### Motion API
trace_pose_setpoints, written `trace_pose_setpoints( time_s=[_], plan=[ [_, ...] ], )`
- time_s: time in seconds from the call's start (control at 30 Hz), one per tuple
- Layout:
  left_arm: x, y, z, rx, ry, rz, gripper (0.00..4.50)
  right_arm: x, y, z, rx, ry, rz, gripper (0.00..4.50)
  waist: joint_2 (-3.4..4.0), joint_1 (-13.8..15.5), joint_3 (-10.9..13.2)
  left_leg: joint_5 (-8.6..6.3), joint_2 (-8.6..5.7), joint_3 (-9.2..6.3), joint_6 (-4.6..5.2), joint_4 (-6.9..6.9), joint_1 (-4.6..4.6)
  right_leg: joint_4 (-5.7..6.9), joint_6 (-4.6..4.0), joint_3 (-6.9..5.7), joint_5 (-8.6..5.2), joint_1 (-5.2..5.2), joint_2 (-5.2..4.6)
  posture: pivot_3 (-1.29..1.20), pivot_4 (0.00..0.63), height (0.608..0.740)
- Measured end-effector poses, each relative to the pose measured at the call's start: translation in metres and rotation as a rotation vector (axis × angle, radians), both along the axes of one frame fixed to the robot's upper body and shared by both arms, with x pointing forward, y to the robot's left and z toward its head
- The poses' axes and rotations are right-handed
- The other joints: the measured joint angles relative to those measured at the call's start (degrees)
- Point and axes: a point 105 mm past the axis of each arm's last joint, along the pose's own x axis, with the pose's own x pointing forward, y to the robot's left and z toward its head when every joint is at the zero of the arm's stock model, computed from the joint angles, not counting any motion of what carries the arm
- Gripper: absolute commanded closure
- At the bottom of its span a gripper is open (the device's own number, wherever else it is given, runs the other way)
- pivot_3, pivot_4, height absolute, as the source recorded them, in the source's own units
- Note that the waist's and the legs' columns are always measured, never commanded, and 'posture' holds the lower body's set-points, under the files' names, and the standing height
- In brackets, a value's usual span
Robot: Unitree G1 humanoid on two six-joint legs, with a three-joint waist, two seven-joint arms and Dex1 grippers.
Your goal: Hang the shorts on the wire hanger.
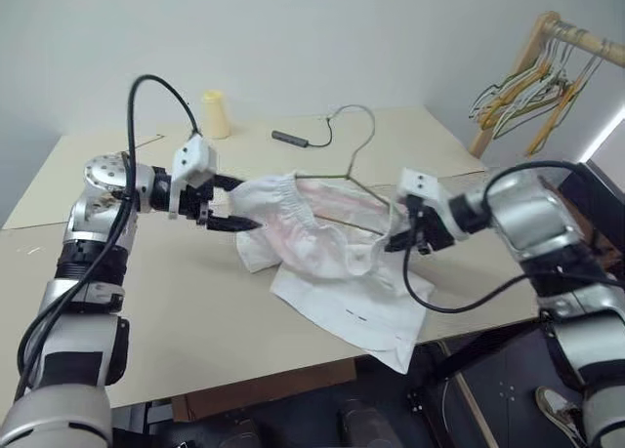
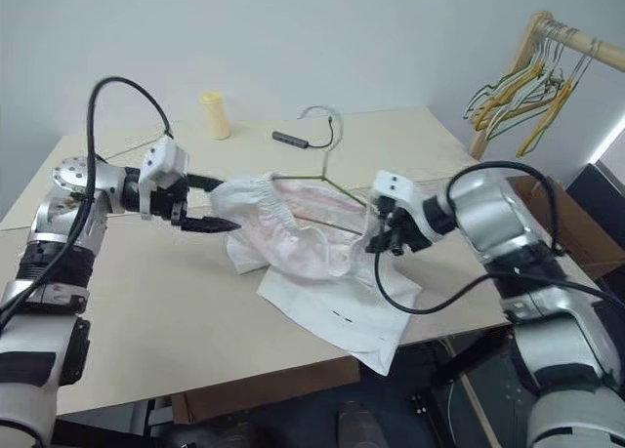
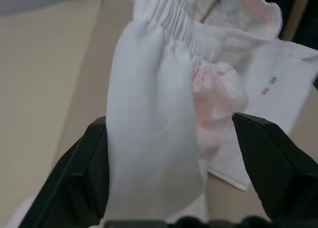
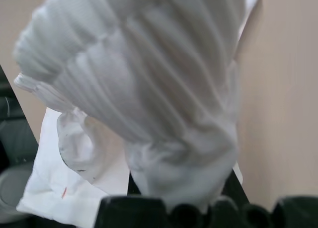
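Threading step: right gripper (image 1: 402,241) pinches the shorts (image 1: 322,238) over the wire hanger (image 1: 354,165); left gripper (image 1: 227,206), released (fabric between fingers), should regrasp the waistband.

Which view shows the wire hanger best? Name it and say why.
The left eye view: the wire hanger shows its hook and both sloping wires running into the shorts on the table. The right eye view shows much the same. The wrist views show bunched white cloth close up, with no wire I can make out.
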Motion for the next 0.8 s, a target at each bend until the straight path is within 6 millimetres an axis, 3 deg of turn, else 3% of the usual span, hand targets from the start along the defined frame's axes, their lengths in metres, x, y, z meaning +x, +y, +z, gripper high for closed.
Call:
trace_pose_setpoints(
  time_s=[0.2, 0.3, 0.5, 0.63, 0.8],
  plan=[
    [0.017, -0.002, 0.045, -0.253, -0.158, 0.166, 0.05, -0.017, -0.039, -0.009, 0.13, 0.107, -0.355, 4.5, -0.01, -0.15, -0.01, 0.0, -0.01, -0.08, 0.0, 0.02, -0.03, -0.01, 0.0, 0.01, 0.0, 0.0, -0.01, -0.22, 0.003, 0.74],
    [0.003, -0.015, 0.065, -0.379, -0.196, 0.138, 0.05, -0.027, -0.061, -0.011, 0.189, 0.15, -0.559, 4.5, 0.0, -0.19, -0.01, -0.01, -0.02, -0.21, 0.0, 0.02, -0.01, -0.01, 0.01, 0.08, 0.01, 0.01, -0.04, -0.25, 0.014, 0.74],
    [-0.024, -0.048, 0.084, -0.622, -0.106, 0.055, 0.05, -0.036, -0.104, -0.001, 0.247, 0.123, -0.869, 4.5, 0.01, -0.81, -0.02, -0.01, -0.04, -0.34, 0.0, 0.04, 0.13, 0.01, 0.03, 0.13, 0.02, 0.17, -0.02, -0.29, 0.027, 0.74],
    [-0.044, -0.064, 0.101, -0.72, -0.065, -0.031, 0.05, -0.038, -0.13, 0.008, 0.236, 0.063, -0.988, 4.5, 0.17, -2.29, -0.05, -0.02, -0.08, -0.32, 0.03, 0.03, 0.16, -0.02, 0.05, 0.25, 0.01, 0.19, -0.02, -0.31, 0.031, 0.74],
    [-0.048, -0.066, 0.104, -0.734, -0.053, -0.047, 0.05, -0.045, -0.153, 0.024, 0.215, 0.032, -1.059, 4.5, 0.19, -4.54, -0.02, -0.04, -0.07, -0.33, 0.05, -0.1, 0.9, -0.28, 0.08, 0.22, -0.02, 0.99, 0.01, -0.31, 0.032, 0.74]
  ],
)
